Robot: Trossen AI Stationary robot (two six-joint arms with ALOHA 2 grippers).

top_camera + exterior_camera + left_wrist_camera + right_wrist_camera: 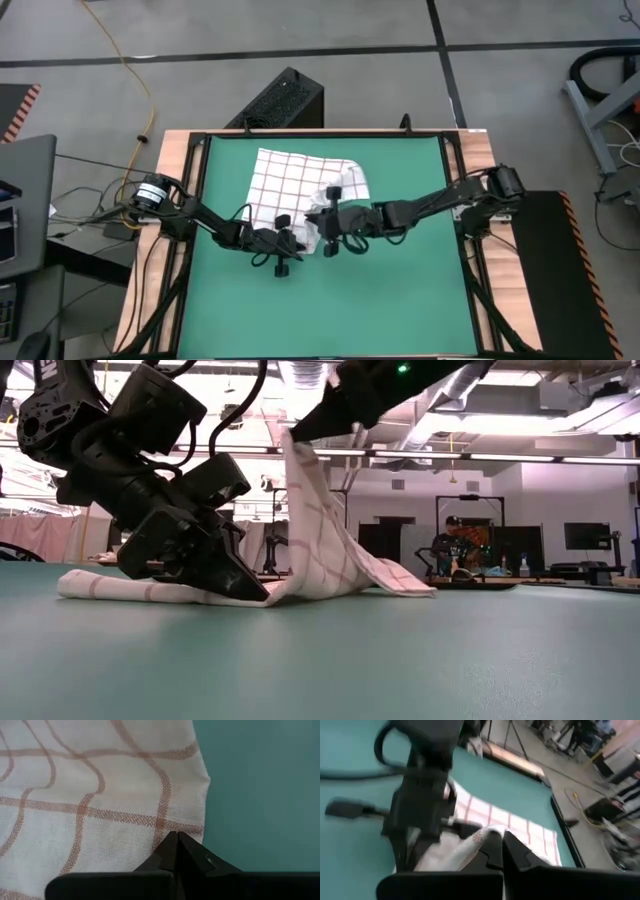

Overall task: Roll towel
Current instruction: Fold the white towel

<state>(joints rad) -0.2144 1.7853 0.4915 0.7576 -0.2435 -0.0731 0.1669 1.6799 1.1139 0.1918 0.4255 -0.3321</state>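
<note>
The white towel point(290, 180) with thin red checks lies on the far middle of the green mat point(400, 300). One part of it is raised into a peak point(300, 470), and the rest slopes down onto the mat point(400, 580). My right gripper point(300, 432) is shut on that peak, well above the mat. My left gripper point(255, 595) is shut and slants down, with its tips at mat level on the towel's near part point(75, 785). In the high view the two grippers, left point(295, 243) and right point(318, 220), stand close together at the towel's near right end. My left gripper rests its shut fingertips point(176, 840) on the towel close to its edge point(197, 827), slanting down from the table's left. The cloth there lies flat on the mat. Whether any cloth sits between the tips cannot be seen. My right gripper pinches a bunched fold of the towel point(480, 837) between its two fingers, coming from the table's right and pointing slightly down. The held part is lifted clear. The cloth hangs down from it to the mat in a slack drape point(330, 530).
The mat is bare toward the near and right sides point(400, 300). Wooden table edges point(170, 200) frame it. A black box point(285, 100) stands beyond the far edge, and cables point(140, 100) lie on the floor. A person point(455, 545) sits far back in the room.
</note>
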